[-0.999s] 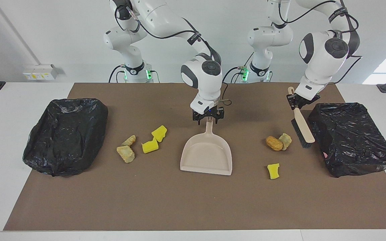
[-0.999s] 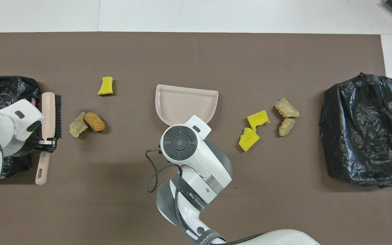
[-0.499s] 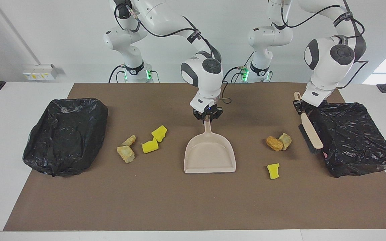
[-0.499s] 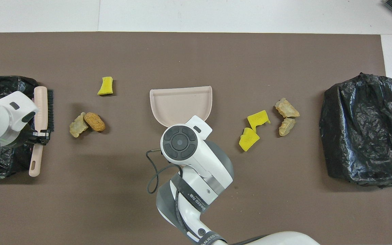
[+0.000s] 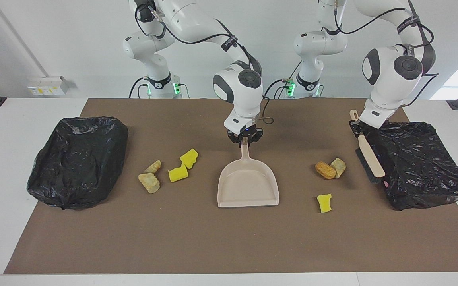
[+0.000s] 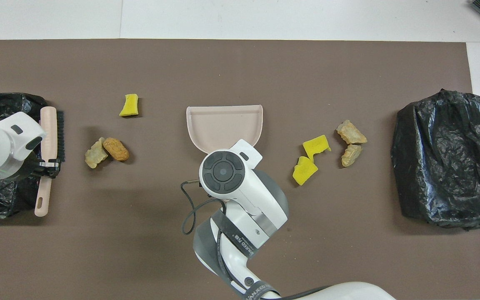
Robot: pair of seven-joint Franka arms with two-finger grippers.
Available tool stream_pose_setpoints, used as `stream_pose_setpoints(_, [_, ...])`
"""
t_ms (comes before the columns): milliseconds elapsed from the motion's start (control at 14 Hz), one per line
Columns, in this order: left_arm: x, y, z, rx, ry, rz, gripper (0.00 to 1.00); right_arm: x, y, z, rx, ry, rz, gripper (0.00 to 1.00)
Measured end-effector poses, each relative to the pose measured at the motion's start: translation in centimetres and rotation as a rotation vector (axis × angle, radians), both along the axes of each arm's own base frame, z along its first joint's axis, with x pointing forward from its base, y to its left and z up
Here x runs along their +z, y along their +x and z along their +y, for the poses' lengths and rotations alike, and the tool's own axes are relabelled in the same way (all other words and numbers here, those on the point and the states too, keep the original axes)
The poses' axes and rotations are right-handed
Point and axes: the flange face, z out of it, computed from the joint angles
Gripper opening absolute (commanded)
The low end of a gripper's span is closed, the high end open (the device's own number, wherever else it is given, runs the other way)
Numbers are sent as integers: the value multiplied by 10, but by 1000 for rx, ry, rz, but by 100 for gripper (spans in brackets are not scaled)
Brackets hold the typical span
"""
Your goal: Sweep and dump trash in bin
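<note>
Dustpan (image 5: 248, 183) straightened | right fingers (image 5: 245, 138) clamp handle | brush (image 5: 368, 157) shifted binward

The only lettering in view stands on a dark band (image 6: 240, 246) wrapped round the right arm, low in the middle of the overhead view, and a second strip (image 6: 258, 290) of it shows at the bottom edge. It runs in pale capitals, turned sideways and partly folded, and it cannot be made out as whole words. A like band (image 5: 406, 24) on the left arm, at the upper right of the facing view, bears marks too small to read.
</note>
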Motion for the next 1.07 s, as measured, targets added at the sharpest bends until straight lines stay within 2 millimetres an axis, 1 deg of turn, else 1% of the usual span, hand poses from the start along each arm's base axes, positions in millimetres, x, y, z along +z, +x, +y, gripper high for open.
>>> stream_pose_setpoints(143, [-10,-4,1,25,3,17,0,1,2,-1,-3,1,-2,39])
stream_pose_setpoints(214, [-19,-8,0,45,5,24,0,1,2,-2,-4,2,-3,35])
stream_pose_setpoints(285, [-30,-10,-2,66,6,17,0,2,3,-2,-5,3,-4,25])
stream_pose_setpoints(357, [-40,-12,-5,84,6,5,0,2,3,-2,-5,3,-4,8])
stream_pose_setpoints(428, [-49,-15,-9,98,7,3,0,3,3,-2,-6,4,-5,0])
stream_pose_setpoints(571, [-65,-23,-14,111,10,18,0,6,5,-4,-10,6,-9,0])
stream_pose_setpoints(642, [-69,-25,-15,110,10,21,0,9,7,-7,-15,6,-10,0])
stream_pose_setpoints(713, [-70,-26,-19,104,10,22,0,17,11,-15,-25,3,-9,0])
stream_pose_setpoints(856, [-70,-27,-35,79,8,22,0,38,22,-38,12,-3,-7,0])
stream_pose_setpoints(1070, [-71,-32,-72,57,-17,25,0,67,38,-81,164,-18,8,0])
